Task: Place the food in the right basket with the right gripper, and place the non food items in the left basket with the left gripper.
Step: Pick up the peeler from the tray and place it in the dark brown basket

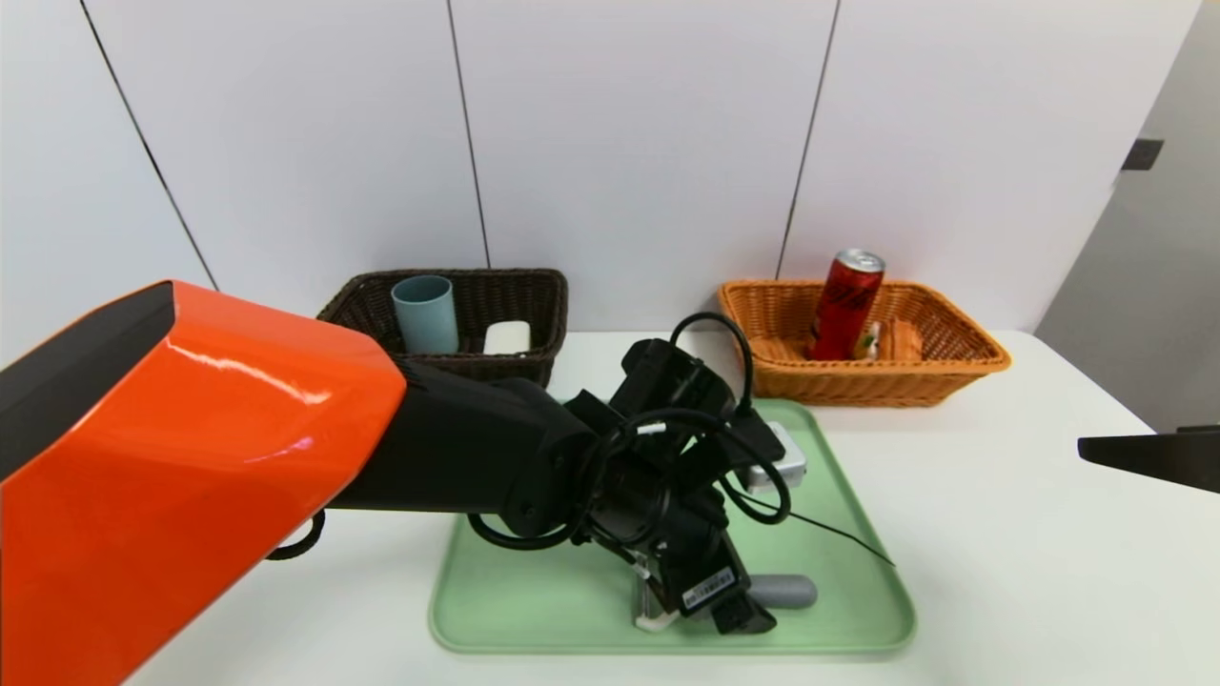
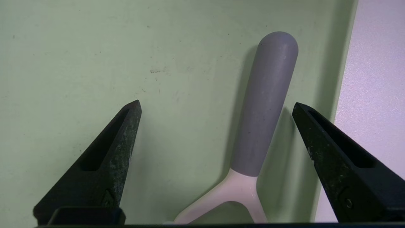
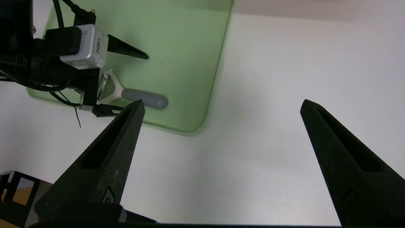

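Left wrist view shows the left gripper [image 2: 215,106] spread wide over the peeler [image 2: 264,110] lying near the green tray's [image 2: 79,57] edge; light, rigid and smooth, it seems best pinched across its grey handle.

"D405" on the wrist camera [image 3: 83,46]

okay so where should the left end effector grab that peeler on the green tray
Grip the peeler by its grey handle, coming down at a slant from above. It lies flat on the tray, and the handle's rounded, even sides suit the left end effector, whose open fingers already straddle it. The forked white head is awkward.
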